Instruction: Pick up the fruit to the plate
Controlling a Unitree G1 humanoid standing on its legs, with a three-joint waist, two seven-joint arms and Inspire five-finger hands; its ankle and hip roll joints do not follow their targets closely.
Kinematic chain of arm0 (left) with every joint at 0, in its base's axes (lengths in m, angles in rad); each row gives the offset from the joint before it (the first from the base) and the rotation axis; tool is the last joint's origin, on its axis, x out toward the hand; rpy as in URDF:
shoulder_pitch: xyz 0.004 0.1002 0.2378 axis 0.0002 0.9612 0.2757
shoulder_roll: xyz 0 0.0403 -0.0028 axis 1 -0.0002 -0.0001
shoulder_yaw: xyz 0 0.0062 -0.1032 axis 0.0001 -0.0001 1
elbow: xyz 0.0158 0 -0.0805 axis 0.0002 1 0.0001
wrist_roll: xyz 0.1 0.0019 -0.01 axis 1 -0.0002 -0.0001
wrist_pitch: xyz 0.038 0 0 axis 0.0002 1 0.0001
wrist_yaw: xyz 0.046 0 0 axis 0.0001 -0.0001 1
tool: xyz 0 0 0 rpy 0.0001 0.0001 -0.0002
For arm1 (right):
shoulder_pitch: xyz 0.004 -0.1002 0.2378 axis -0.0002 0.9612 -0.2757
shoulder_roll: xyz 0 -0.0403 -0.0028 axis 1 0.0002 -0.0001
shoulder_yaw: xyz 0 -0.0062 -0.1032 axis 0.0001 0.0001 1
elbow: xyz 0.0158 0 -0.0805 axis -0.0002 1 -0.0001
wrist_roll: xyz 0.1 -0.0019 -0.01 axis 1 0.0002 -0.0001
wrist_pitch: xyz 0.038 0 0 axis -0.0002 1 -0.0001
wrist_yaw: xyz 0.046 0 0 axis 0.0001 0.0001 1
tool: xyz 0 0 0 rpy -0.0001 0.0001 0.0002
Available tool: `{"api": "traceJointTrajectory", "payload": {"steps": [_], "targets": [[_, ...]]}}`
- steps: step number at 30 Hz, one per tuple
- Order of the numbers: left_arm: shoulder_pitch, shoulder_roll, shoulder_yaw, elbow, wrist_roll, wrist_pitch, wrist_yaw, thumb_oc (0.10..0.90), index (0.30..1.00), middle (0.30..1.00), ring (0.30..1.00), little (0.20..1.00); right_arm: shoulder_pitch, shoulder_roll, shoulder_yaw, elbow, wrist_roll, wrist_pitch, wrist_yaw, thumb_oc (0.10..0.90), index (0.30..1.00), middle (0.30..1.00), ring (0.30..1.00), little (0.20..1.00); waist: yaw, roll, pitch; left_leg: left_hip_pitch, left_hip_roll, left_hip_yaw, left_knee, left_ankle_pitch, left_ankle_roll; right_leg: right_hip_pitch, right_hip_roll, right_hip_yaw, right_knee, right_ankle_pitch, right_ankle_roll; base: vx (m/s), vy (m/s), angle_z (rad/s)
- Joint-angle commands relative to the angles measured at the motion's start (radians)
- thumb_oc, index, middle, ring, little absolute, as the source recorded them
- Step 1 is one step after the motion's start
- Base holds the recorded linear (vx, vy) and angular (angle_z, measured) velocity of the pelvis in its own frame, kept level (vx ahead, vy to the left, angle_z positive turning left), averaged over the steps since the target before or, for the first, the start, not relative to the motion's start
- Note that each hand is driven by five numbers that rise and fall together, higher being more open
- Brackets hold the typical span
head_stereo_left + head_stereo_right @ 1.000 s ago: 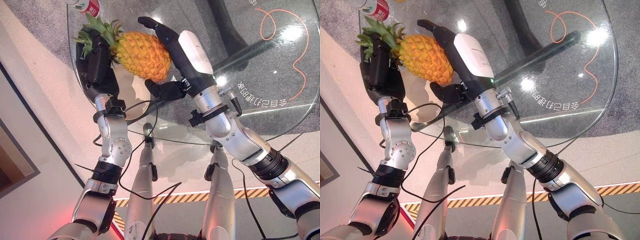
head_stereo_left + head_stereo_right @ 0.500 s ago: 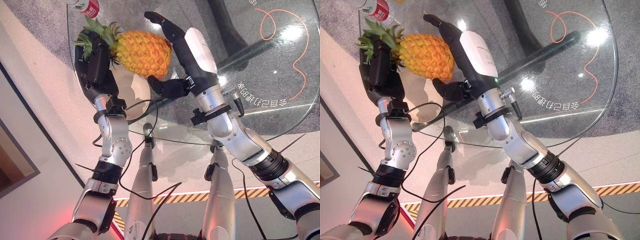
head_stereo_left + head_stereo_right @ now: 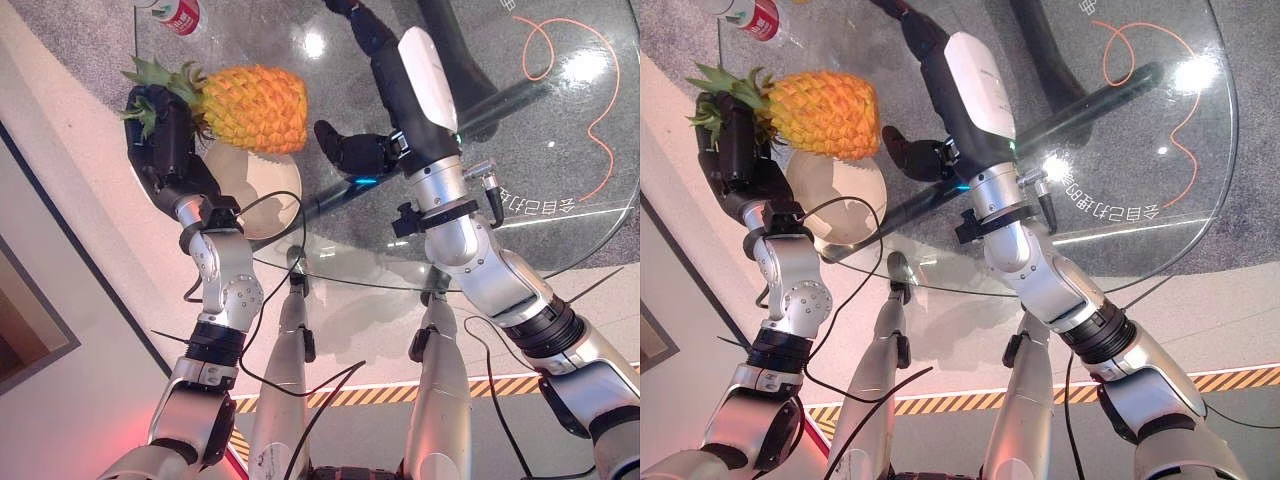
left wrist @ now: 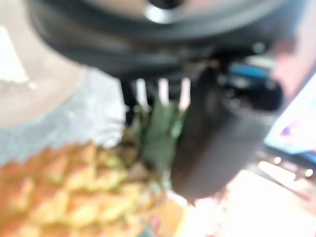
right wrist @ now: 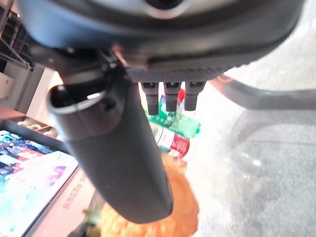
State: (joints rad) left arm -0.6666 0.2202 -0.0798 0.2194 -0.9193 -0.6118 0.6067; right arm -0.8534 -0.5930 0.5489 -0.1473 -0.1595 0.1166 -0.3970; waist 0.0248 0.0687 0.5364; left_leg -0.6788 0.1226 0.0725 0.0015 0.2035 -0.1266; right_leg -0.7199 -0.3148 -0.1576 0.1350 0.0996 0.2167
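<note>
Left eye view looks down on a round glass counter [image 3: 560, 150], the largest thing in sight. On it lies a pale plate [image 3: 262, 192] near the rim. A pineapple [image 3: 255, 107] hangs above the plate's far edge, lying sideways with its leafy crown toward the left hand [image 3: 165, 150]. That hand is curled round the crown and the fruit's leafy end, its arm rising from below the plate. The right hand [image 3: 385, 90] stands apart from the pineapple, on the side away from the crown, fingers stretched out straight and the thumb spread toward the plate. A red-labelled bottle [image 3: 178, 14] lies beyond the pineapple, at the counter's far edge.
</note>
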Motion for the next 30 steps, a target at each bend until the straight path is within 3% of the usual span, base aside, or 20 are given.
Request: {"api": "traceJointTrajectory", "payload": {"steps": [1,16,26,30], "targets": [[-0.114,0.065,0.052,-0.079,0.13,-0.144,-0.002,0.1,0.3,0.3,0.3,0.2,-0.108,0.012,-0.031,-0.119,-0.058,-0.08,-0.04,0.8,0.9,0.9,0.9,0.9,0.02,-0.027,-0.016,0.021,0.01,-0.012,-0.01,-0.015,-0.015,0.023,-0.006,-0.056,-0.023,0.074,0.01,0.0,0.0,0.0],[-0.125,0.075,0.068,-0.079,0.242,-0.158,0.085,0.1,0.3,0.3,0.3,0.2,-0.085,0.006,-0.054,-0.104,-0.036,-0.062,-0.102,0.8,0.9,0.9,0.9,0.9,0.017,-0.034,-0.016,0.025,0.013,-0.009,-0.015,-0.013,-0.018,0.027,-0.002,-0.056,-0.024,0.073,0.007,0.0,0.0,0.0],[-0.111,0.109,0.088,-0.041,0.385,-0.176,0.167,0.1,0.3,0.3,0.3,0.2,0.049,0.003,-0.179,0.009,0.048,-0.096,-0.297,0.8,0.9,0.9,0.9,0.9,-0.005,-0.043,-0.016,0.027,0.023,-0.007,-0.014,-0.018,-0.017,0.021,0.007,-0.049,-0.011,0.063,0.005,0.0,0.0,0.0],[-0.08,0.13,0.11,-0.024,0.427,-0.188,0.182,0.1,0.3,0.3,0.3,0.2,0.16,0.0,-0.27,0.08,0.092,-0.141,-0.428,0.8,0.9,0.9,0.9,0.9,-0.018,-0.043,-0.016,0.039,0.027,-0.002,-0.015,-0.023,-0.016,0.023,0.009,-0.045,0.0,0.057,0.005,-0.01,0.027,0.0]]}}
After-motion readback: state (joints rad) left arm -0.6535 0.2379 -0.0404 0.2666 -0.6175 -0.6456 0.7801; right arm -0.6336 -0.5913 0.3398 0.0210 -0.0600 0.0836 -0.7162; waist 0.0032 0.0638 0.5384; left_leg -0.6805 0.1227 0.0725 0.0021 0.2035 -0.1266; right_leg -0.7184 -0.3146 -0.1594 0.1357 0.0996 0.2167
